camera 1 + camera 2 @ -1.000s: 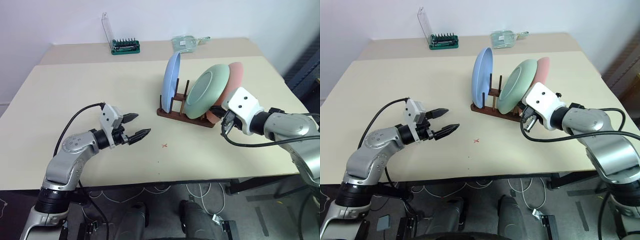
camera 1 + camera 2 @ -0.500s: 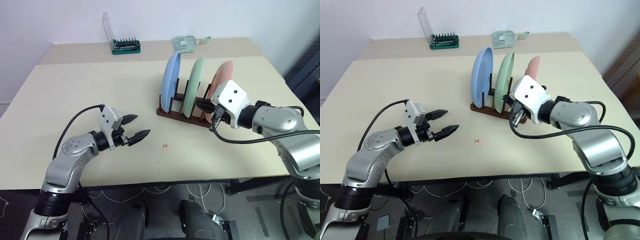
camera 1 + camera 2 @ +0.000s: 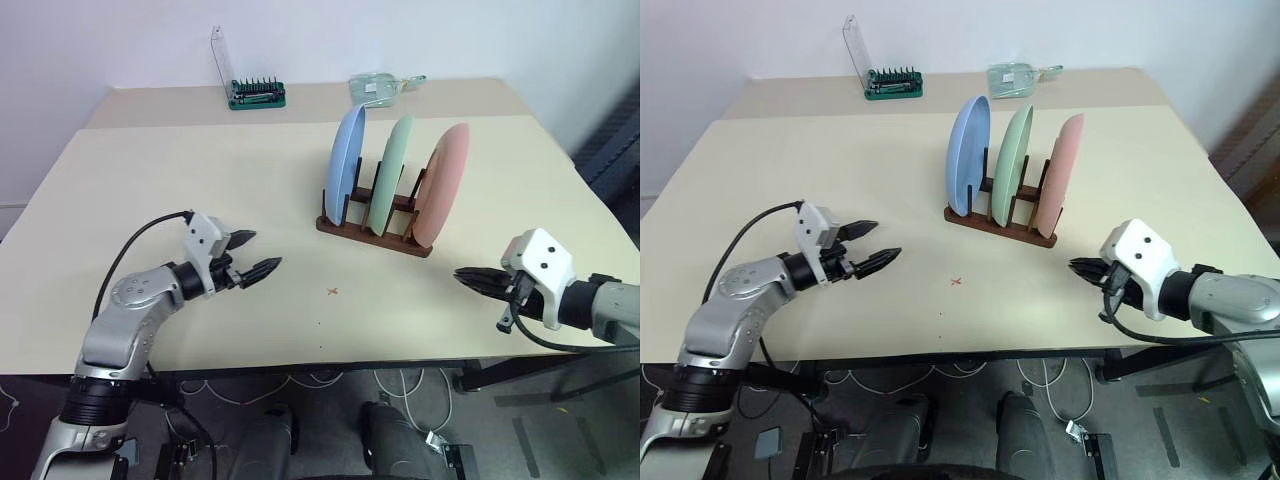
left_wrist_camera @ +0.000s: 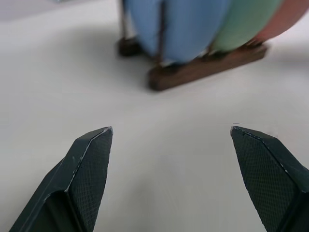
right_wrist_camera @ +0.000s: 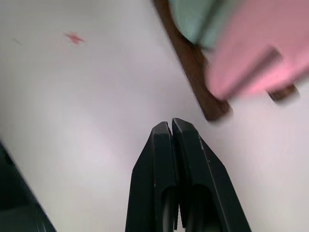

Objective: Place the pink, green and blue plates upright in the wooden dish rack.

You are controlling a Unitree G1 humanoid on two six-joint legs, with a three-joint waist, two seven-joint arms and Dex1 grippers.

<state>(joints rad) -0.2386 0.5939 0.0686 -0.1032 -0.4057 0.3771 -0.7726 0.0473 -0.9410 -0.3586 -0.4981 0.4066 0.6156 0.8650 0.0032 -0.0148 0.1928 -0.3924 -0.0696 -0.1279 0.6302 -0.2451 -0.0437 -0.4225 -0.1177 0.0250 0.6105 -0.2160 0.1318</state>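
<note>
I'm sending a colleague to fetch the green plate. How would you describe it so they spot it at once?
On the beige table stands a dark wooden rack holding three upright plates. The green plate is the middle one, between the blue plate and the pink plate.

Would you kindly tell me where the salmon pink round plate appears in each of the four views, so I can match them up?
Left eye view: salmon pink round plate stands right of centre, rightmost in the dark wooden dish rack.
Right eye view: centre, again the rightmost plate.
Left wrist view: its edge at the upper right corner.
Right wrist view: a blurred pink shape at upper right.
Shared landmark: the rack's dark base rail.
</note>
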